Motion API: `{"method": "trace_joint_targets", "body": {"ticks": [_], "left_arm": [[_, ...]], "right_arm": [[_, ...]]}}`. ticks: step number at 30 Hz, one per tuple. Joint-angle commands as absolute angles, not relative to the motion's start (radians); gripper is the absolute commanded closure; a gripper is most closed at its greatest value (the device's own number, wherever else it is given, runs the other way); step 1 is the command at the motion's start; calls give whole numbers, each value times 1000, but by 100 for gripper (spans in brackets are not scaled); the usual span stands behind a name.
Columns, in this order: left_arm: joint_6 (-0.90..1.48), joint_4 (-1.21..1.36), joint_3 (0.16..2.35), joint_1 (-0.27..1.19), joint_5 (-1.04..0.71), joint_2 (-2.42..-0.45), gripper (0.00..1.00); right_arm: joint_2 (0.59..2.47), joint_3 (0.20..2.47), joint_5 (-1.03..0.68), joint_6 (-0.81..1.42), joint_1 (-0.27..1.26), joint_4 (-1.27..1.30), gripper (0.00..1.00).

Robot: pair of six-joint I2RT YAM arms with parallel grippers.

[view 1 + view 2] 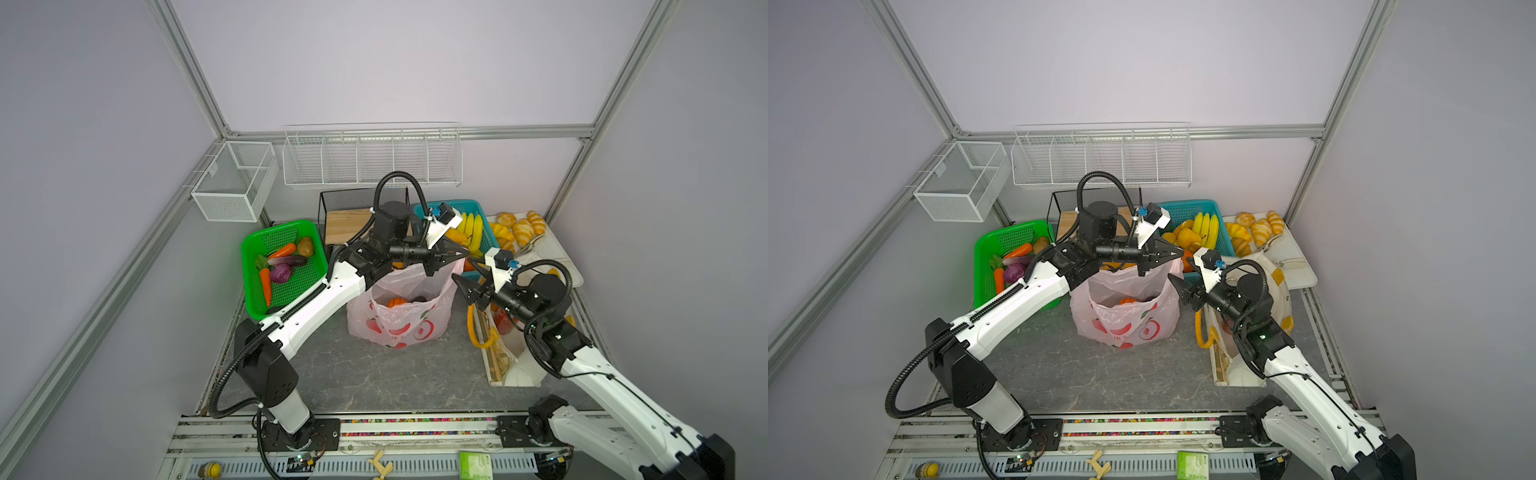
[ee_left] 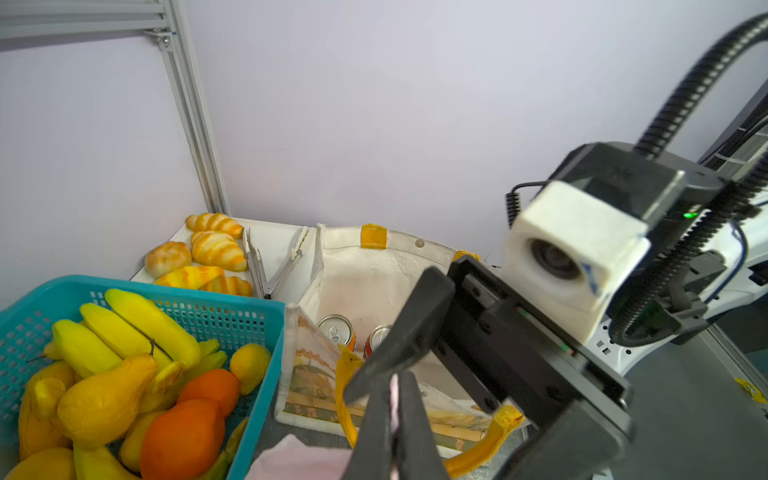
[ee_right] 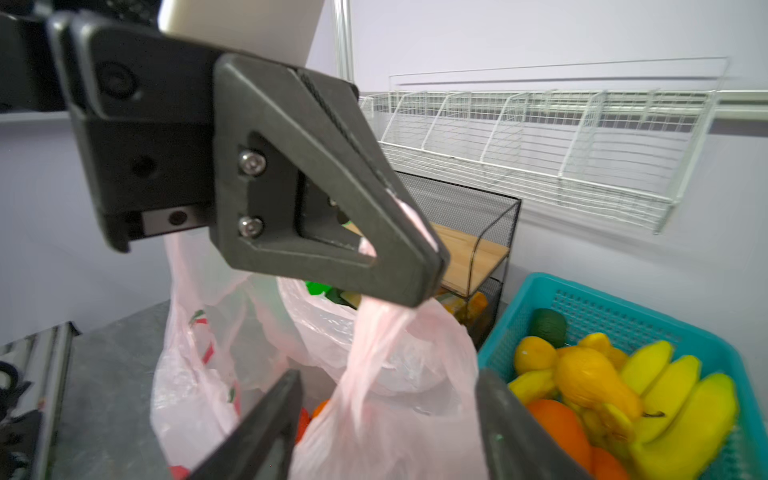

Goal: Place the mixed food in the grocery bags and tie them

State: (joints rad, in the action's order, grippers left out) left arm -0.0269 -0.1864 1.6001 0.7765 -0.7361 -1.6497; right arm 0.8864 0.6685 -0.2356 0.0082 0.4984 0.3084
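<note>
The left gripper (image 3: 431,270) is pinching a handle of the pink bag (image 3: 374,353); the right gripper (image 3: 390,374) is standing wide open just beside it.

Plain pale lilac walls (image 1: 395,62) close the space on three sides, evenly lit with no hard shadows. Aluminium posts (image 1: 189,66) run up the two back corners, joined by a horizontal rail (image 1: 519,132) along the back wall. A white wire rack (image 1: 372,160) with several compartments hangs on that rail. A white mesh box (image 1: 235,180) is fixed to the left wall. Below the rack a black mesh shelf (image 1: 345,199) holds a wooden board (image 1: 347,224). The surface (image 1: 374,374) is grey, veined like marble, and metal tracks (image 1: 415,428) line its front edge.
</note>
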Motion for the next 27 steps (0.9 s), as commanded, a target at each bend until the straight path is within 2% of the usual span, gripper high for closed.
{"method": "trace_joint_targets", "body": {"ticks": [1, 5, 9, 21, 25, 27], "left_arm": [[131, -46, 1558, 779, -694, -1595, 100], [235, 32, 1498, 779, -648, -1561, 100], [316, 79, 1462, 779, -617, -1532, 100], [526, 212, 1381, 779, -616, -1477, 100], [544, 218, 1366, 779, -606, -1474, 100], [554, 220, 1362, 779, -592, -1472, 100]], "right_arm": [[873, 626, -51, -28, 551, 378, 1], [927, 642, 7, -33, 624, 474, 12], [993, 637, 107, 0, 651, 610, 12], [1189, 737, 87, 64, 662, 757, 11], [1229, 738, 213, 83, 685, 769, 1], [1255, 730, 330, 110, 699, 737, 6]]}}
